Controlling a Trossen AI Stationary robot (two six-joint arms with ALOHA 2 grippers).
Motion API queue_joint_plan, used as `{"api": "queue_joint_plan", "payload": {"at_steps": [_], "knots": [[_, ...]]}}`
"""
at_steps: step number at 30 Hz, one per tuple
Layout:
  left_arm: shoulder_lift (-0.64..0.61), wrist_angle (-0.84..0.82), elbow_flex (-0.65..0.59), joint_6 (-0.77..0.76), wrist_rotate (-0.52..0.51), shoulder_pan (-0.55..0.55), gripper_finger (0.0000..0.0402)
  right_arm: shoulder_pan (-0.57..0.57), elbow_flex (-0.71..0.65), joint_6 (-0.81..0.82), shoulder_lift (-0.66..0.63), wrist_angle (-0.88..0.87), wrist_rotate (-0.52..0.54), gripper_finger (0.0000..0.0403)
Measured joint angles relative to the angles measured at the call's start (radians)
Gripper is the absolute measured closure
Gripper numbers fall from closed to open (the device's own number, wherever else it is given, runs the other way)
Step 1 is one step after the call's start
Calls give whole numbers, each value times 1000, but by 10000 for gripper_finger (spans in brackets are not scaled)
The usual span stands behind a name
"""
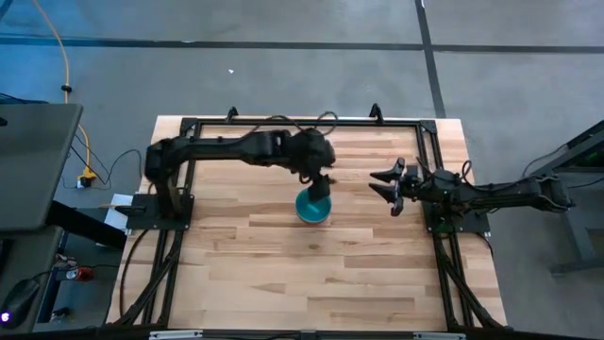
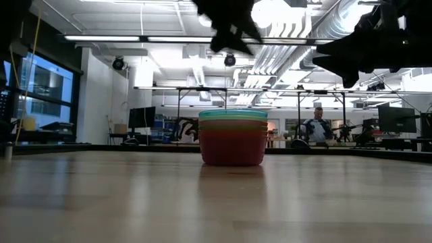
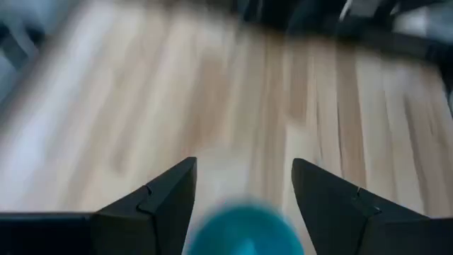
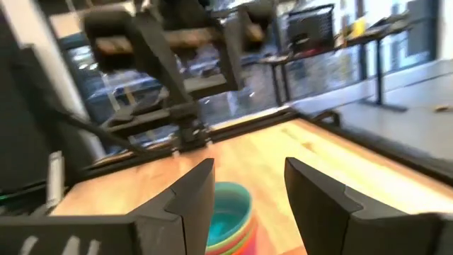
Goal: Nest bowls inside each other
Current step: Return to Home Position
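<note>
The bowls stand nested in one stack (image 2: pixel 233 138) near the table's middle, the bottom bowl resting on the wood. A blue bowl (image 1: pixel 313 207) is on top, with green, orange and reddish rims showing below it in the low view. My left gripper (image 1: pixel 322 186) hangs open above the stack's far side, clear of it; the blue bowl (image 3: pixel 244 230) shows blurred between its fingers (image 3: pixel 170 202). My right gripper (image 1: pixel 388 186) is open, raised to the right of the stack, and sees the stack (image 4: pixel 230 219) past its fingers.
A black metal frame (image 1: pixel 283 123) runs along the table's far, left and right edges. Bare wood (image 1: pixel 311 274) lies on the near side of the stack. A person (image 2: pixel 314 128) sits in the room beyond the table.
</note>
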Motion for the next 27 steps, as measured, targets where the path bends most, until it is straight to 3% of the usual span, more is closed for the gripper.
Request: {"api": "queue_joint_plan", "payload": {"at_steps": [3,7,10,14,17,23,27], "knots": [[-57,98,0,72,-80,-2,181,-6,-31,-28,0,57,50,238],[-131,184,0,120,-87,13,181,-25,-32,-61,0,56,13,238],[-174,208,0,119,-81,15,181,-47,-32,-78,-3,62,-91,238],[-233,215,0,107,-76,17,181,-66,-32,-101,-11,198,-260,238],[-268,209,0,85,-89,17,181,-66,-32,-141,-35,263,-321,238],[-311,177,0,19,-104,17,181,-68,-32,-150,-136,96,-332,238],[-318,159,0,15,-107,9,181,-68,-32,-139,-247,79,-366,238]]}}
